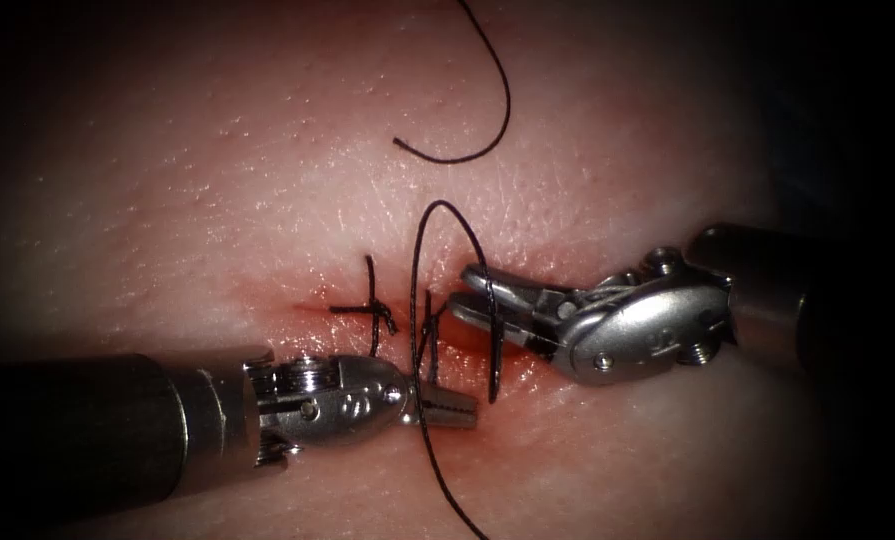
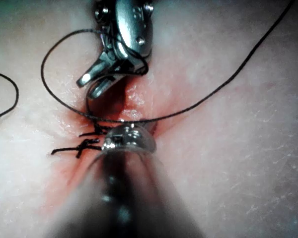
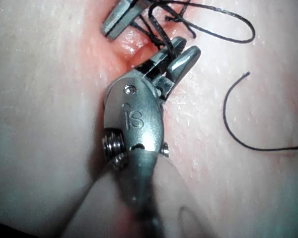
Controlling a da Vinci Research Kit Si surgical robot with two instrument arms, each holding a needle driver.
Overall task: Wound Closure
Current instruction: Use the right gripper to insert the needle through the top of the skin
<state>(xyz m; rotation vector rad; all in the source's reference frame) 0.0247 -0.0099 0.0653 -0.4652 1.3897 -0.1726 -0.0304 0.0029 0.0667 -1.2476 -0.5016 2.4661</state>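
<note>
With the left tool (image 1: 445, 405) seemingly clamped on the thread (image 1: 419, 300) beside the cut (image 1: 387, 318) and the right tool (image 1: 472, 295) open-jawed and empty, a slack loop could snag those open jaws.

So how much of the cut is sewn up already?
One knotted stitch already crosses the cut at its left part. A second is in hand: the thread loops over it, the left tool looks shut on the thread, and the right tool is open, holding nothing. To the right the cut, wet with red fluid, looks unstitched. I see no needle.
</note>
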